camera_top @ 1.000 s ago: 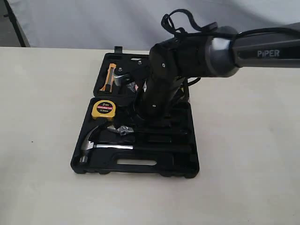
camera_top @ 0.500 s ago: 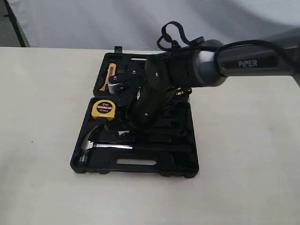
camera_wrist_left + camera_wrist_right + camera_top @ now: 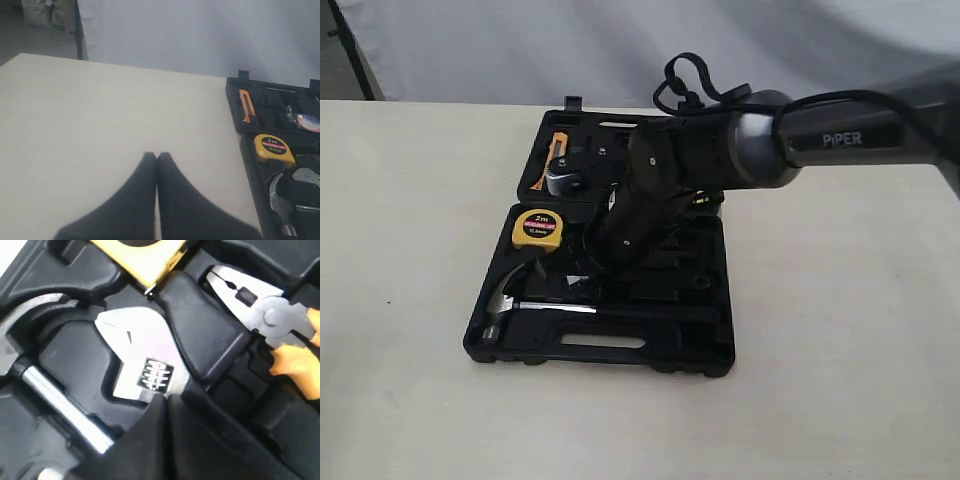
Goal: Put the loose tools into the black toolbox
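1. Your right end effector (image 3: 164,399) is clenched, its two fingers pressed together with nothing between them. It reaches down into the front half of the black toolbox (image 3: 690,350).
2. In the right wrist view its tips sit right at the silver adjustable wrench (image 3: 140,357), by the knurled screw. You cannot tell whether they touch the metal.
3. Your left end effector (image 3: 157,159) is also clenched and empty, and hangs over the bare surface (image 3: 840,380), well apart from the toolbox's left edge.
4. The toolbox lies open and flat, its rear half close to the far edge of the surface and its slot handle along the near edge.
5. The claw hammer (image 3: 560,307) lies in the front half just behind the slot handle, with its head at the toolbox's left edge and its shaft parallel to the near edge.
6. The wrench lies in the same half, between the hammer head and the yellow tape measure (image 3: 540,228), with its jaw towards the hammer.
7. The clear-wrapped tape roll (image 3: 565,180) sits in the rear half, near that half's middle, to the right of an orange-bodied knife (image 3: 557,152).
8. The orange-handled pliers (image 3: 265,315) lie in a recess just beside the wrench, separated from it by a black moulded ridge.
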{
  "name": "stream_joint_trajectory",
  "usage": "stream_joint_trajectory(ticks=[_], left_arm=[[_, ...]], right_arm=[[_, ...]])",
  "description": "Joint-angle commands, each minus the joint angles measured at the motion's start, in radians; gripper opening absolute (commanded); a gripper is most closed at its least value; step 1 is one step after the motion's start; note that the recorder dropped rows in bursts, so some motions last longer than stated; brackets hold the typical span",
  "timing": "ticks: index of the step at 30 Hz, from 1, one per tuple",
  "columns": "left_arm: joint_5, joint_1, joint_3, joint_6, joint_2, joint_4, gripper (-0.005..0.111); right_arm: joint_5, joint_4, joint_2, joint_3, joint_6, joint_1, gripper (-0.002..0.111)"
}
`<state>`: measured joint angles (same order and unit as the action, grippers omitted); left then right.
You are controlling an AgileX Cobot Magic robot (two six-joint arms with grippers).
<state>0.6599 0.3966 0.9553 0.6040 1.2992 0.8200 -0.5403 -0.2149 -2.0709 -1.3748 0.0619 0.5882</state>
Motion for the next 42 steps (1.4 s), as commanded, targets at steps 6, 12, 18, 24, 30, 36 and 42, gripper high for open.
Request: stream_joint_trajectory(ticks=[6,12,18,24,30,36,42], left_arm=[[-0.017,-0.003,-0.009,0.01,-0.008,-0.014,0.001],[-0.017,-0.003,-0.009,0.01,-0.008,-0.014,0.001],[-0.017,-0.003,-0.009,0.01,-0.008,-0.014,0.001],[-0.017,-0.003,-0.009,0.01,-0.008,-0.014,0.001],[-0.017,-0.003,-0.009,0.01,-0.008,-0.014,0.001],[-0.017,-0.003,-0.009,0.01,-0.008,-0.014,0.001],[-0.017,-0.003,-0.009,0.01,-0.008,-0.014,0.001]], right_arm=[[-0.145,0.032,0.199,0.05,-0.031,-0.057,0.0],[-0.111,0.032,0.421,0.312,-0.102,-0.221,0.0],[-0.067,0.063,0.772,0.595,-0.124,-0.318,0.0],[-0.041,0.254,1.187,0.786,-0.328,-0.316,0.0],[-0.011,0.45,1.556,0.981,-0.361,-0.316,0.0],[-0.002,0.45,1.843,1.097,-0.366,-0.316,0.0],[0.004,0.45,2.048,1.104,-0.366,-0.316,0.0]])
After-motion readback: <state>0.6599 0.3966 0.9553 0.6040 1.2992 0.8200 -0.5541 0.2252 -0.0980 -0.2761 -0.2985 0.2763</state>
